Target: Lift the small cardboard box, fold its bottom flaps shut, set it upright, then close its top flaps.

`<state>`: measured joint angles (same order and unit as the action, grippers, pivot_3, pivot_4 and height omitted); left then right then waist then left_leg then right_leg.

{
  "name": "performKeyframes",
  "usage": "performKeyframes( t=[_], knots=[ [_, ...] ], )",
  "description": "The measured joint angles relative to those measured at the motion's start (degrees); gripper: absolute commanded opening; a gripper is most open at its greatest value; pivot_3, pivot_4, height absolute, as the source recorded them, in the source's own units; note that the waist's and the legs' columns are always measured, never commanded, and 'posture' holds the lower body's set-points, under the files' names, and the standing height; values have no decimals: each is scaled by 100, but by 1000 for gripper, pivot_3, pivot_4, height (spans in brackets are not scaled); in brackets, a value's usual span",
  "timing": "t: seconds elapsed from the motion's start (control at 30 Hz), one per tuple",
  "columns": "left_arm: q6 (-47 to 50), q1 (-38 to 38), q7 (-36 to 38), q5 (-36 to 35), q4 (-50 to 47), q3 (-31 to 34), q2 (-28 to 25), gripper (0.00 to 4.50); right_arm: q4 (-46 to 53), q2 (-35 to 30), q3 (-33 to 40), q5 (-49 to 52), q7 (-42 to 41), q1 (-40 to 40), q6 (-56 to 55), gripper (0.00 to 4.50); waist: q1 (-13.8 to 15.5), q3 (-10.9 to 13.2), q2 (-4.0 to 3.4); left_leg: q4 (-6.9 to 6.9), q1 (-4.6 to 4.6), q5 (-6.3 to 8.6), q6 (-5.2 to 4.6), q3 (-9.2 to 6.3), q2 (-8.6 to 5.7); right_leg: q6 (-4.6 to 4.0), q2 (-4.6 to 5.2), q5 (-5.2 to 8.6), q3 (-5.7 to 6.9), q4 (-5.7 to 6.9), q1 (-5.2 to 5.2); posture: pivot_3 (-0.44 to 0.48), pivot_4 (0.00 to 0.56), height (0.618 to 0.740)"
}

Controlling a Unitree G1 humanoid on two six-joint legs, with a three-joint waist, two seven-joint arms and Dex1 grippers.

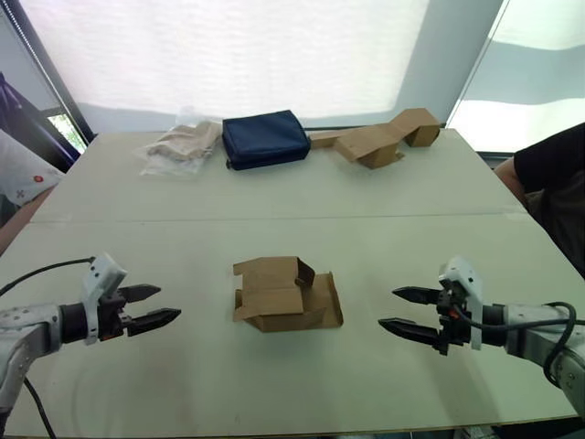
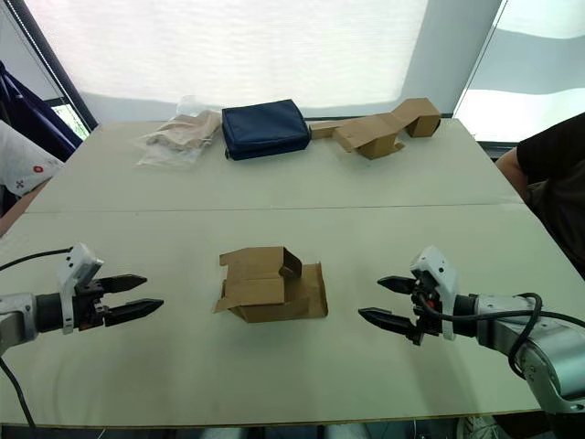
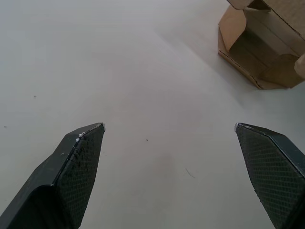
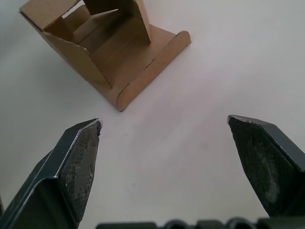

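1. Left gripper (image 1: pixel 153 307): its two black fingers are spread apart and hold nothing. It hovers over the pale table (image 1: pixel 274 192), fingertips pointing inward.
2. The small plain brown corrugated cardboard box (image 1: pixel 285 294) lies on its side between the two sets of fingers, well apart from each. Its flaps are splayed open, and one broad flap lies flat on the table toward the right fingers.
3. Right gripper (image 1: pixel 404 311): fingers likewise released and empty, pointing at the box.
4. Step in hand, as judged: approach and lift. Bring both sets of fingers inward together. Grip the solid side walls, not the loose flaps, which would likely bend.
5. Keep the open end reachable for folding the bottom flaps.
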<state>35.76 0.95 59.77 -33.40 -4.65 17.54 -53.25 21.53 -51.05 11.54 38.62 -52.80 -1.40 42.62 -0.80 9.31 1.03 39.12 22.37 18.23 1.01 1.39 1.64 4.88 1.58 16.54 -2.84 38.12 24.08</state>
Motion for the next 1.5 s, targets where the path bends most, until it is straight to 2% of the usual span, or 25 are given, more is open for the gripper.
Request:
performKeyframes(
  t=[0.13, 0.33, 0.5, 0.63, 0.83, 1.0, 1.23, 1.5],
  knots=[
    [138, -80, -19, -35, 11, 1, 12, 4500, -28, -141, 7, -87, -80, -5, -28, 4421, 0, 0, 0, 0, 0, 0, 0, 0, 0, 0, -1, 0, 0, 1, 0, 0, 150, 740],
    [439, -395, 282, -124, 579, -25, -125, 4500, 206, -153, 15, -164, -21, -5, -30, 4421, -4, 0, 0, 0, -1, 0, 0, 1, 1, 0, -6, 0, 5, 4, 2, 0, 150, 740],
    [1894, -754, 683, -1168, 625, -22, -46, 4500, 932, -149, 30, 287, 240, 395, 423, 4421, -7, -1, -2, 4, 0, 0, 0, 1, 0, 0, -5, 0, 6, 8, 3, 0, 150, 740],
    [2627, -1041, 725, -1724, 621, -182, 451, 4500, 1859, 20, -69, 978, 728, 1134, 881, 4421, -13, -2, 3, 4, 1, 0, 0, -7, 2, 0, -6, 0, 7, 8, 3, 0, 150, 740],
    [3072, -1480, 461, -1896, 704, -434, 1012, 4500, 2429, 127, -524, 1410, 1421, 1528, 1381, 4421, 17, -3, 8, 9, 5, -1, 1, -9, -3, 0, 4, 0, 5, 7, 2, 0, 150, 740],
    [3284, -1667, 222, -2068, 809, -510, 1561, 4500, 2494, 243, -682, 1463, 1730, 1500, 1445, 4421, 3, -4, 9, 10, 5, -1, 1, -9, -1, 0, 1, 0, 5, 8, 3, 0, 150, 740],
    [3357, -1663, 6, -2086, 812, -699, 1965, 4500, 2503, 244, -817, 1355, 1869, 1251, 1399, 4421, 2, -5, 8, 10, 4, -1, 2, -8, -2, 0, 1, 0, 4, 8, 2, 0, 150, 740],
    [3281, -1954, -247, -2081, 830, -780, 2346, 4500, 2683, 58, -561, 1689, 1879, 985, 1407, 4421, 9, -6, 8, 11, 4, -1, 2, -9, -2, 0, 0, 0, 4, 8, 0, 0, 150, 740]
  ],
)
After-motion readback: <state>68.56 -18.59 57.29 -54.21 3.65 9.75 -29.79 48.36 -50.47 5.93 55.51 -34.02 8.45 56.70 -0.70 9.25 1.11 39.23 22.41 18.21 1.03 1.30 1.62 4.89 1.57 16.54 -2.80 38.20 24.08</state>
